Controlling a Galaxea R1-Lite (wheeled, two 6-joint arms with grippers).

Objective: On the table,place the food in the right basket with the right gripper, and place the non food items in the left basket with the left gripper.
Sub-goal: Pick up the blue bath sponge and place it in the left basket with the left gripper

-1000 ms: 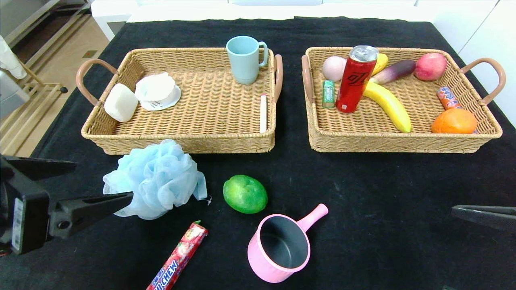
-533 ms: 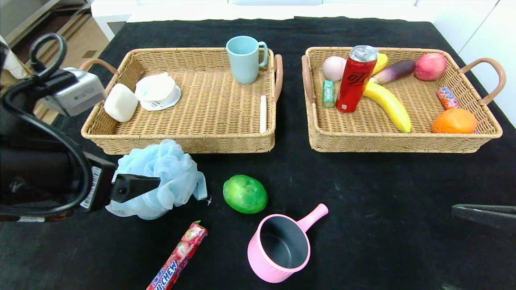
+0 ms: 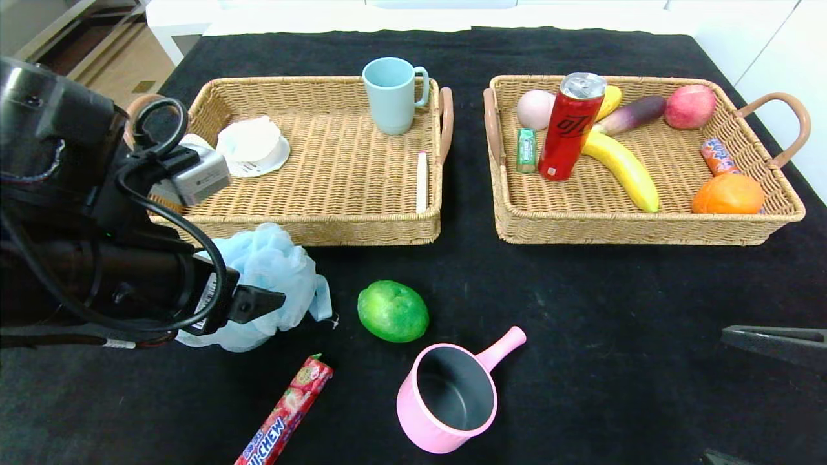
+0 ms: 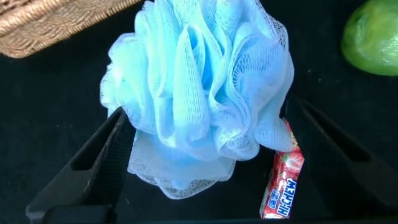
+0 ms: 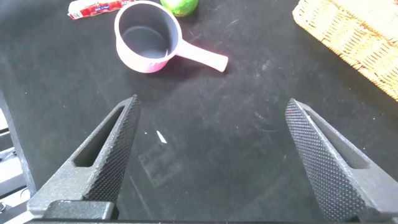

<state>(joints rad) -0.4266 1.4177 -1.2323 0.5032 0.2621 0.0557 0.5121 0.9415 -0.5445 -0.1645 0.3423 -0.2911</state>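
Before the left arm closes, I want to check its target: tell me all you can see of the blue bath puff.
The bath puff is a pale blue ball of gathered, ruffled mesh netting, soft-looking. It sits on the black tablecloth just in front of the left basket, left of the green fruit. The open left end effector straddles it, one finger on each side.

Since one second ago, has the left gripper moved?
Yes. The left gripper has advanced over the blue bath pouf, toward the green fruit; its open fingers now straddle the pouf.
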